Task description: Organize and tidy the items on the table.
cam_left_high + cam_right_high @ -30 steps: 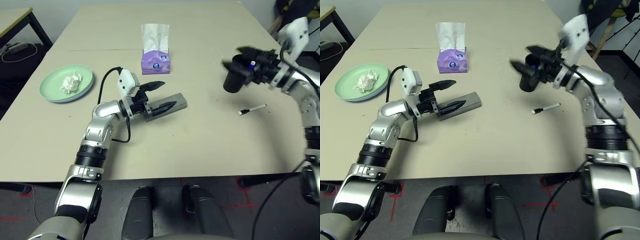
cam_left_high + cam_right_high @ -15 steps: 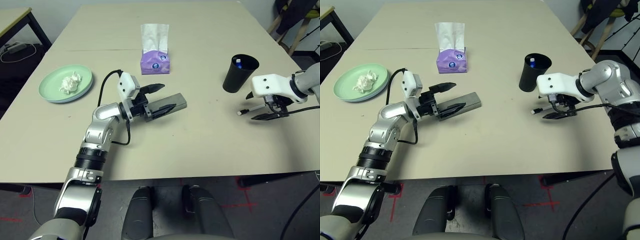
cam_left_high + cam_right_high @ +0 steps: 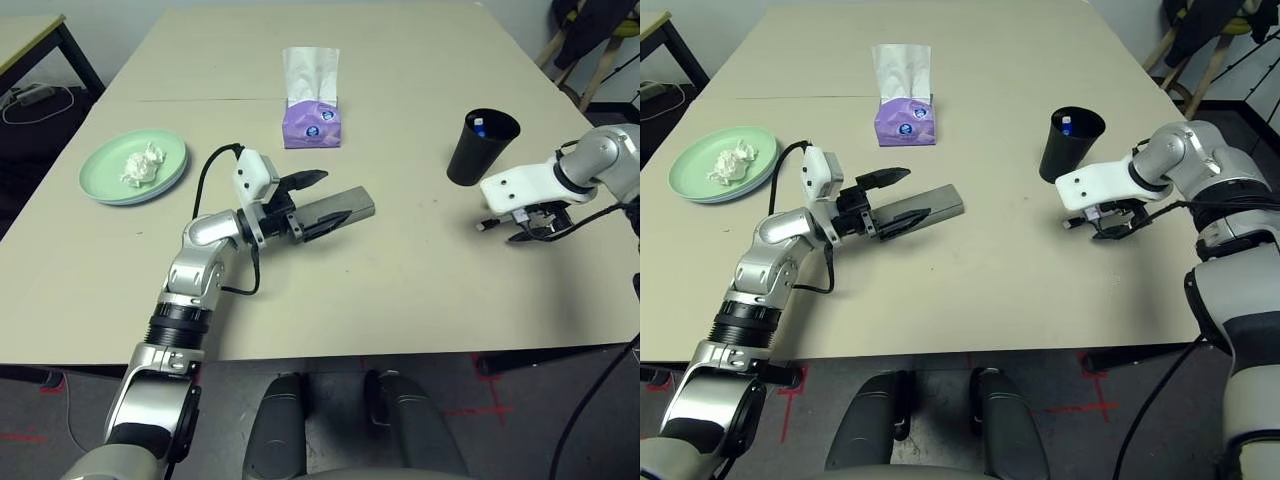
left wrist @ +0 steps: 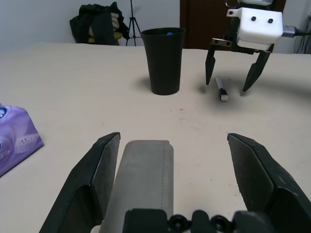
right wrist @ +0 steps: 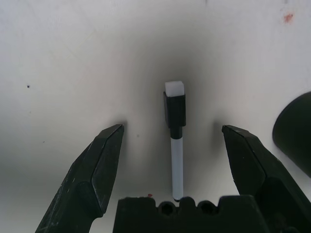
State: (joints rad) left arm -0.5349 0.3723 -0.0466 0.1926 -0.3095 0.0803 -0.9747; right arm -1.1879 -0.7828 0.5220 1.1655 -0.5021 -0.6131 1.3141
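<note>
Between the spread fingers of right gripper (image 5: 172,141), pen (image 5: 175,145) on table (image 5: 73,58): could roll or skid away on closing; left gripper (image 4: 175,160) open above case (image 4: 143,179).

The pen (image 5: 174,145) lay on the tabletop (image 3: 400,290) between the right gripper's (image 5: 172,141) spread jaws, the cup (image 3: 479,147) just beyond; the glasses case (image 4: 142,179) lay below the left gripper's (image 4: 170,167) jaws.

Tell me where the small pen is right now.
The small pen lies flat on the table on the robot's right, just in front of the black cup, between the open fingers of the right gripper.
</note>
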